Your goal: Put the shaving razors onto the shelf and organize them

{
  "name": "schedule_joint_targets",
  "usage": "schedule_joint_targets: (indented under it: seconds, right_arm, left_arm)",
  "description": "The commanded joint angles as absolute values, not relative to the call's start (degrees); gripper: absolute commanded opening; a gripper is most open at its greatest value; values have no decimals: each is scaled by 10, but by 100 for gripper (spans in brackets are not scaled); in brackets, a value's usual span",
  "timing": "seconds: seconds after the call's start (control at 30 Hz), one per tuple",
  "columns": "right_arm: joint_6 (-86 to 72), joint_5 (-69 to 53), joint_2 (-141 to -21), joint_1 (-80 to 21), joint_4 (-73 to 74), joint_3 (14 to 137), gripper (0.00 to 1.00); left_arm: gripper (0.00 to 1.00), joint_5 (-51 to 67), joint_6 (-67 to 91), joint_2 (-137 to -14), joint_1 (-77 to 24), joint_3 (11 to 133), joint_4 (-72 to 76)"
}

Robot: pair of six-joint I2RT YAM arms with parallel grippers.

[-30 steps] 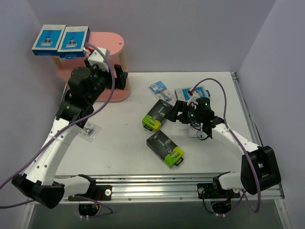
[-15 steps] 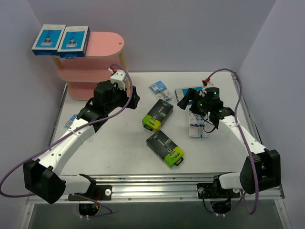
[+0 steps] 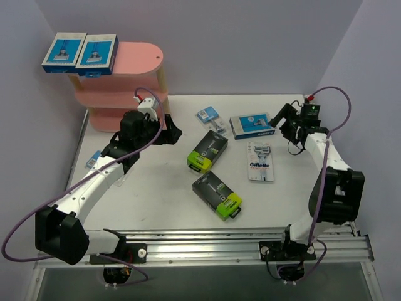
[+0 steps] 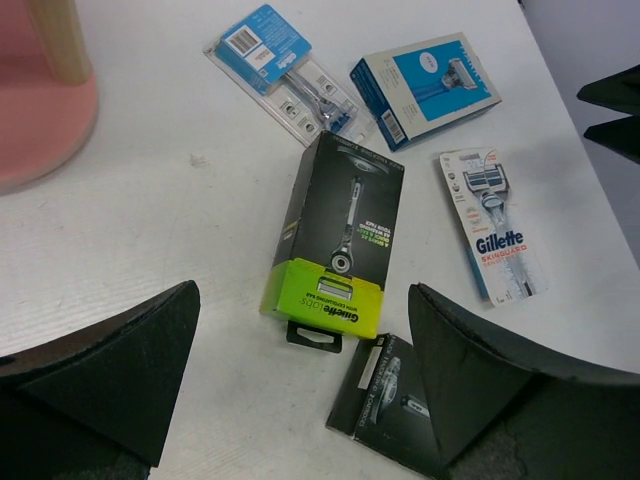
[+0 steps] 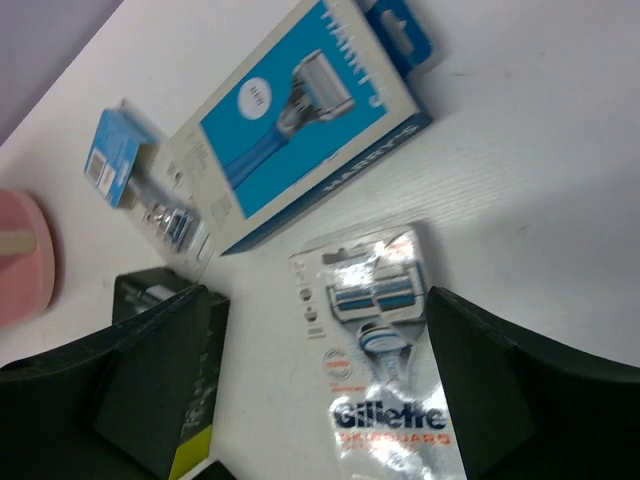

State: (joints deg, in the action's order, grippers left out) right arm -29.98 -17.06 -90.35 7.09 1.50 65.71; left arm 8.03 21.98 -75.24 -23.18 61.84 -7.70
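The Gillette SkinGuard pack (image 3: pixel 260 162) lies lengthwise near-to-far, cartridges at the far end. The Harry's box (image 3: pixel 252 125) lies crosswise. Left gripper (image 3: pixel 170 133) and right gripper (image 3: pixel 281 119) both gape, empty.

1. Two flat blue-and-white boxes (image 3: pixel 97 51) fill the left end of the pink oval shelf (image 3: pixel 141 55) top board; its right end lies bare.
2. Two black lime-ended boxes (image 3: pixel 208 151) crowd the middle of the white table (image 3: pixel 156 200); bare surface lies toward the near edge.

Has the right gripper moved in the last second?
Yes. The right gripper swung right and toward the far edge, off the Gillette blister pack, now right of the blue box.
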Motion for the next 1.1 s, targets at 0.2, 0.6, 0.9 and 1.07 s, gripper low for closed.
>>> schedule_joint_targets:
  seconds: [0.2, 0.6, 0.9, 1.07]
  right_arm:
    - [-323, -216, -1006, 154, -22, 718, 80]
    - [-394, -213, -1139, 156, -141, 765, 74]
    - [-396, -219, -1230, 159, -156, 844, 62]
    - [-403, -229, -1268, 161, -173, 863, 58]
  left_arm:
    - [94, 179, 286, -767, -208, 618, -10]
    - [94, 238, 301, -787, -187, 621, 23]
    - [94, 251, 296, -790, -186, 625, 20]
    - [94, 257, 294, -798, -186, 628, 18]
